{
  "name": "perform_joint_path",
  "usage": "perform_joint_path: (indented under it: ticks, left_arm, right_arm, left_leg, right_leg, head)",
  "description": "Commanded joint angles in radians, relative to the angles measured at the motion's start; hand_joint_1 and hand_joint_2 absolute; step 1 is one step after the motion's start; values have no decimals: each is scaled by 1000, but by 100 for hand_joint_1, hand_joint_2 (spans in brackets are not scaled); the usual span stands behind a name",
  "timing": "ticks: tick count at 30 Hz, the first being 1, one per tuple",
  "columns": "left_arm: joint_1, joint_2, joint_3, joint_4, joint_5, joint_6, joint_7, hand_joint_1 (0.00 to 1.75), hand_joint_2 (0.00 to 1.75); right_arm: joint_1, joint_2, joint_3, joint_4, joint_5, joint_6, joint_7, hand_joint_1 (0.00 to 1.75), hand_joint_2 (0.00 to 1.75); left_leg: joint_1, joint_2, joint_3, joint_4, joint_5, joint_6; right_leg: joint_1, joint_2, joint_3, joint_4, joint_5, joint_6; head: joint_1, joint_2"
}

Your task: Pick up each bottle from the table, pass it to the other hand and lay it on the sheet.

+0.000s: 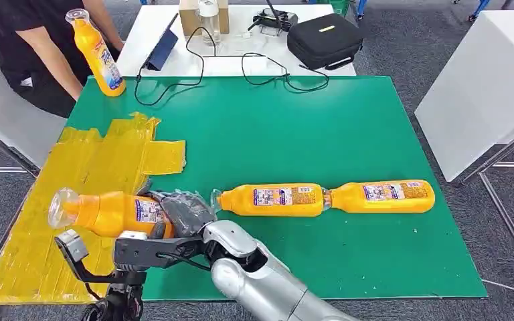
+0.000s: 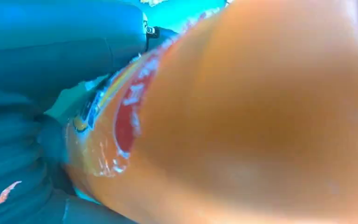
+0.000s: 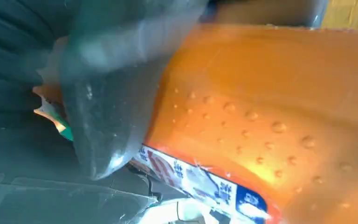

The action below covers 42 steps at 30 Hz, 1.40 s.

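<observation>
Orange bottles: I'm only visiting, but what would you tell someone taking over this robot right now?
Right hand is letting go of the held bottle above the yellow sheet. Left hand is close against it; its grip is unclear. Two lying bottles rest end to end on the green mat. An upright bottle stands at its far left corner. None lies on the sheet yet.

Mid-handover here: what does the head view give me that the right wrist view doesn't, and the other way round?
Head view alone: two bottles lying end to end on the green mat, the yellow sheet, and a person's bottle upright at the far corner. Right wrist view alone: droplets on the held bottle and the thick grey thumb beside it. Both show the right hand letting go of that orange bottle near its label.
</observation>
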Motion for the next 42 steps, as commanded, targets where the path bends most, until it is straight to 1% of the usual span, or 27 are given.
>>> perform_joint_path:
  ticks: [1, 2, 3, 5, 8, 12, 13, 15, 16, 18, 21, 23, 24, 25, 26, 29, 30, 31, 32, 33, 34, 35, 36, 39, 40, 41, 42]
  left_arm:
    - [-95, -13, 38, -34, -33, 33, -30, 175, 175]
    - [-83, -13, 65, -40, -50, 35, -37, 175, 175]
    - [-72, -16, 89, -47, -73, 42, -45, 175, 175]
    - [-62, -17, 135, -51, -104, 67, -57, 175, 175]
    - [-59, -21, 220, -53, -171, 109, -74, 175, 175]
    - [-27, -28, 292, -74, -174, 96, -67, 175, 175]
    - [-22, -29, 294, -76, -174, 95, -67, 175, 175]
    - [-9, -30, 289, -83, -183, 92, -71, 175, 175]
    - [-6, -31, 287, -87, -206, 110, -81, 175, 175]
    - [-1, -28, 283, -94, -246, 145, -101, 175, 175]
    - [0, -19, 280, -95, -274, 180, -108, 175, 175]
    - [-3, -15, 280, -90, -287, 199, -114, 175, 175]
    - [-4, -9, 279, -88, -309, 224, -123, 175, 175]
    - [-10, -1, 275, -84, -374, 291, -146, 175, 175]
    - [-17, 3, 276, -80, -445, 359, -161, 175, 175]
    - [-60, 14, 262, -25, -723, 626, -177, 175, 175]
    - [-90, 22, 239, 34, -912, 769, -166, 175, 175]
    - [-98, 24, 231, 50, -943, 789, -165, 175, 175]
    - [-123, 26, 216, 119, -1126, 899, -136, 175, 175]
    - [-145, 32, 208, 180, -1248, 935, -101, 175, 175]
    - [-173, 3, 242, 241, -1454, 935, -56, 175, 175]
    - [-183, 3, 241, 272, -1483, 935, -49, 175, 175]
    - [-211, -14, 289, 336, -1634, 935, -24, 175, 175]
    - [-217, -15, 290, 362, -1670, 935, -15, 175, 175]
    - [-217, -15, 290, 362, -1670, 935, -15, 175, 175]
    - [-217, -15, 290, 362, -1670, 935, -15, 175, 175]
    - [-220, -9, 299, 392, -1722, 935, 13, 175, 175]
  right_arm:
    - [182, -86, -145, -149, 47, -67, -81, 0, 0]
    - [212, -110, -188, -235, 58, -41, -84, 0, 0]
    - [241, -126, -225, -303, 72, -36, -88, 0, 0]
    - [291, -151, -283, -418, 85, -57, -94, 0, 0]
    - [357, -181, -355, -559, 109, -27, -92, 0, 0]
    - [379, -172, -400, -572, 109, -5, -122, 0, 0]
    - [379, -172, -400, -568, 109, -5, -123, 0, 0]
    - [377, -171, -395, -558, 112, -5, -130, 0, 0]
    - [379, -173, -392, -558, 114, -8, -132, 0, 0]
    - [389, -180, -392, -570, 113, -23, -137, 0, 0]
    - [397, -190, -396, -591, 111, -30, -136, 0, 0]
    - [397, -190, -397, -595, 109, -33, -135, 0, 0]
    - [397, -191, -397, -597, 109, -34, -135, 0, 0]
    - [400, -192, -398, -606, 109, -38, -135, 0, 0]
    - [402, -195, -400, -614, 109, -40, -134, 0, 0]
    - [404, -198, -407, -638, 104, -46, -134, 0, 0]
    - [397, -202, -404, -645, 92, -41, -140, 0, 0]
    - [396, -202, -403, -647, 91, -40, -140, 0, 0]
    - [388, -206, -396, -649, 77, -30, -145, 0, 0]
    - [383, -208, -391, -650, 76, -29, -146, 0, 0]
    - [371, -213, -376, -646, 49, -10, -159, 0, 0]
    - [368, -215, -373, -645, 49, -10, -159, 0, 0]
    - [356, -219, -358, -636, 46, -7, -162, 0, 0]
    - [352, -220, -354, -633, 33, -2, -169, 0, 0]
    - [352, -220, -354, -633, 33, -2, -169, 0, 0]
    - [352, -220, -354, -633, 33, -2, -169, 0, 0]
    - [342, -221, -348, -624, 23, 6, -176, 0, 0]
  left_leg:
    - [1, -11, 8, -3, 0, 2]
    - [2, -11, 7, -3, 0, 2]
    - [1, -8, 2, -1, 0, 1]
    - [1, -9, 5, -1, -1, 2]
    - [0, -8, 3, 0, -1, 2]
    - [1, -6, 5, -1, -3, 1]
    - [0, -5, 2, -1, -2, 1]
    - [0, -3, 6, -2, -3, 1]
    - [0, -4, 3, -1, -2, 1]
    - [0, -5, 5, -2, -3, 1]
    - [0, -4, 1, -1, -2, 1]
    - [1, -5, 5, -2, -3, 1]
    - [0, -5, 2, -1, -2, 1]
    - [1, -5, 9, -3, -4, 2]
    - [0, -5, 1, -1, -1, 0]
    - [0, -7, 1, -2, -1, 0]
    - [1, -7, 3, -2, -1, 1]
    - [0, -8, 5, -3, -1, 1]
    - [0, -8, 2, -2, 0, 0]
    - [0, -8, 5, -3, -1, 1]
    - [-1, -8, 2, -3, 0, 0]
    - [0, -8, 4, -3, 0, 1]
    - [-1, -9, 6, -5, 0, 1]
    - [-1, -5, 2, -2, 0, 1]
    - [0, -5, 9, -4, -1, 3]
    - [0, -5, 2, -2, 0, 1]
    - [0, -4, 4, -2, -1, 2]
  right_leg:
    - [3, -14, 13, -5, -3, -4]
    - [3, -14, 13, -5, -3, -4]
    - [2, -9, 6, -2, -2, -2]
    - [2, -12, 10, -3, -3, -3]
    - [2, -10, 9, -2, -3, -2]
    - [2, -6, 10, -2, -2, -3]
    - [1, -4, 6, -2, -1, -2]
    - [2, -4, 11, -3, -2, -3]
    - [1, -3, 7, -2, -1, -2]
    - [1, -5, 10, -2, -2, -3]
    - [1, -3, 5, -1, -1, -1]
    - [2, -5, 10, -3, -2, -3]
    - [1, -4, 6, -1, -1, -2]
    - [2, -6, 15, -4, -4, -4]
    - [1, -4, 6, -1, -1, -2]
    - [1, -6, 6, -1, -1, -2]
    - [1, -7, 9, -2, -2, -3]
    - [2, -8, 11, -3, -2, -3]
    - [0, -7, 7, -2, -1, -2]
    - [1, -8, 10, -3, -2, -3]
    - [0, -7, 7, -2, -1, -2]
    - [1, -7, 10, -3, -1, -2]
    - [0, -8, 11, -4, -1, -3]
    - [0, -6, 8, -2, 0, -1]
    - [1, -8, 15, -5, -1, -4]
    - [0, -5, 8, -2, 0, -1]
    - [1, -6, 10, -3, -1, -3]
  head:
    - [1, 0]
    - [0, 0]
    - [1, 0]
    - [1, 0]
    - [1, 0]
    - [1, 0]
    - [1, 0]
    - [1, 0]
    - [1, 0]
    - [1, 0]
    - [1, 0]
    - [1, 0]
    - [1, 0]
    - [1, 0]
    - [1, 0]
    - [1, 0]
    - [1, 0]
    - [1, 0]
    - [1, 0]
    - [1, 0]
    - [1, 0]
    - [1, 0]
    - [1, 0]
    - [1, 0]
    - [2, 0]
    - [1, 0]
    - [1, 0]
